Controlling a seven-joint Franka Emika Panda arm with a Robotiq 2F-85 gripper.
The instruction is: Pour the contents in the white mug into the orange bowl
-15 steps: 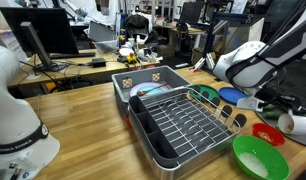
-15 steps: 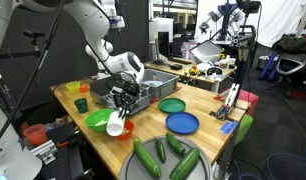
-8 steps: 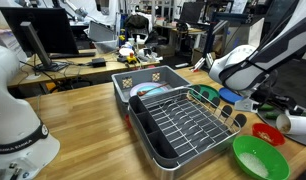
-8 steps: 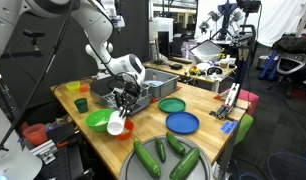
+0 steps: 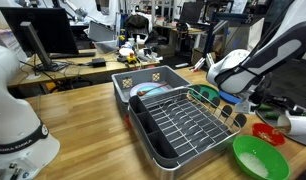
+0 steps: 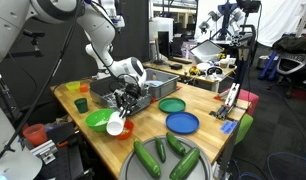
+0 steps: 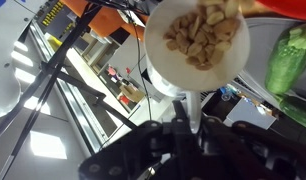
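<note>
The gripper [image 6: 118, 112] is pinching the small plain white mug [image 6: 115, 126] and holds it up off the wooden surface [image 5: 93, 120]. The mug is tipped over on its side, hanging just under the gripper. In the wrist view its open mouth faces the camera, and pale nut-like bits [image 7: 198, 38] sit inside it. The small round red-orange plastic bowl [image 5: 268, 133] stands on the surface right below the gripper, just beside the mug. In the wrist view only a red edge of it shows, just past the mug's rim. The bigger bright green bowl with white inside [image 5: 259, 157] sits near the gripper too, next to the red-orange bowl. A grey dish rack with a wire grid [image 5: 178, 120] stands behind the gripper. A flat blue plate [image 6: 181, 123] lies further off to one side.
</note>
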